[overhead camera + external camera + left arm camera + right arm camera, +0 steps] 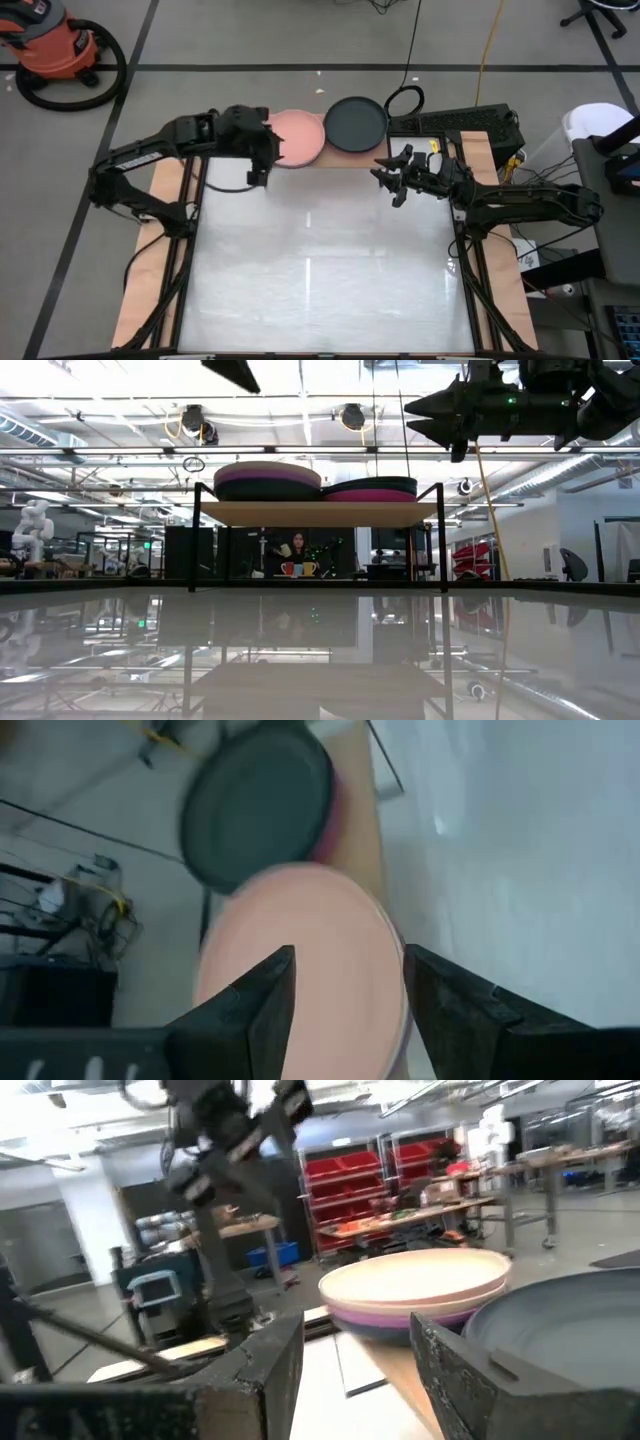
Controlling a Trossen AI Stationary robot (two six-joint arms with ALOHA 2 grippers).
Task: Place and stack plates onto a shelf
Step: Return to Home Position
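Observation:
The light-wood shelf (320,513) stands at the table's far edge and bears two stacks of plates. The left stack (268,480) has a salmon pink plate (297,137) on top, with purple and dark plates under it. The right stack (378,488) has a dark plate (355,123) on top of a magenta one. My left gripper (350,990) is open and hovers over the near-left rim of the pink plate (310,960), well above it in the low view. My right gripper (392,172) is open and held high, near-right of the shelf, pointing toward the stacks (420,1285).
The white table top (320,260) stretches from the shelf to the near edge. A black box and cables (470,125) sit beyond the table's far right corner. An orange vacuum (55,45) stands on the floor. A person (298,550) shows far behind the shelf.

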